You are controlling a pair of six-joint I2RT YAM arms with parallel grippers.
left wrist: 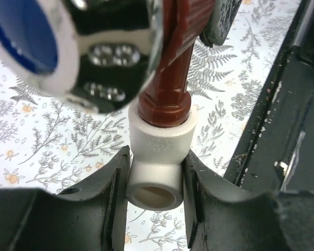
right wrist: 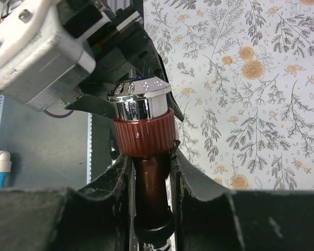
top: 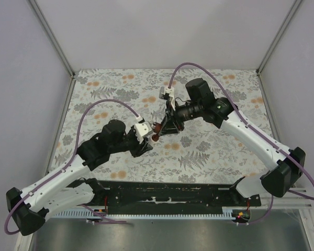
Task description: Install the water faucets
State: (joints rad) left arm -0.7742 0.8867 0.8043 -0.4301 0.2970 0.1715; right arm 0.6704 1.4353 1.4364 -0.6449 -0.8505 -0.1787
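The dark red-brown faucet (top: 158, 130) hangs above the table's middle, between my two grippers. My right gripper (top: 165, 127) is shut on its body (right wrist: 149, 188), below the ribbed red collar and chrome cap (right wrist: 140, 99). My left gripper (top: 146, 142) is shut on a white elbow pipe fitting (left wrist: 159, 167). The faucet's red hexagonal base (left wrist: 165, 107) sits in the fitting's top socket. The chrome and blue handle (left wrist: 68, 47) fills the upper left of the left wrist view.
The floral table cover (top: 225, 151) spreads around both arms. A black rail (top: 167, 196) runs along the near edge. Grey walls close the back and sides. A small white and blue part (right wrist: 0, 164) lies off the table's side in the right wrist view.
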